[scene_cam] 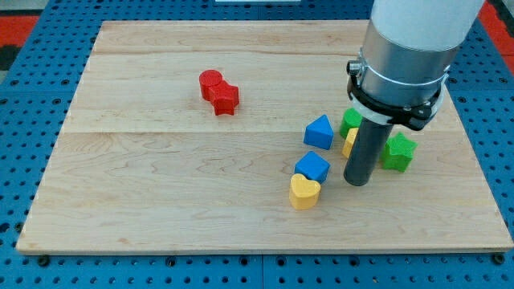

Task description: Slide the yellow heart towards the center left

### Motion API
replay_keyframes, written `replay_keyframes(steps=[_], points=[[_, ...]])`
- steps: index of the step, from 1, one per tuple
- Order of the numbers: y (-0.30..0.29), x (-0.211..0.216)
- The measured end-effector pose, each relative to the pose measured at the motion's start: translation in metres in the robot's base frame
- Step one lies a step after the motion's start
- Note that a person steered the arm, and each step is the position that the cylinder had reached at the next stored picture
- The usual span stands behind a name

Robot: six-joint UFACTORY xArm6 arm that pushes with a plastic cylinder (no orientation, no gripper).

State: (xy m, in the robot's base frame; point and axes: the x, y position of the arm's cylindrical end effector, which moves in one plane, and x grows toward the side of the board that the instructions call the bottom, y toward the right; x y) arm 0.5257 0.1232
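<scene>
You are looking at a wooden board (pixel 161 201) lying on a blue perforated table (pixel 24 120). Your arm (pixel 414 48) is coming in from the view's top right, and its dark rod is standing upright with my tip (pixel 356 182) resting on the board. The rod is a plain pusher: it is gripping nothing, and my tip is touching no block as far as the view is showing.

The yellow heart (pixel 303 192) is sitting right of the board's centre, toward the view's bottom. It is lying at about 8 o'clock from my tip, near it but apart. A blue cube (pixel 312 166) is touching the heart at its 1 o'clock side. A blue triangular block (pixel 319 132) is sitting farther up, at about 11 o'clock from my tip.

Just behind the rod, a yellow block (pixel 350 141) and a green block (pixel 350 121) are partly hiding, so their shapes are staying unclear. A green star (pixel 398 152) is sitting at 2 o'clock from my tip.

Two red blocks, a red cylinder (pixel 211 83) and a red star (pixel 226 99), are touching each other well away at 10 o'clock.
</scene>
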Motion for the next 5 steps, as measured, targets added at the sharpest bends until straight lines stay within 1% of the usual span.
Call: replay_keyframes(steps=[2, 4, 5], points=[[0.025, 0.003], [0.024, 0.003], [0.022, 0.021]])
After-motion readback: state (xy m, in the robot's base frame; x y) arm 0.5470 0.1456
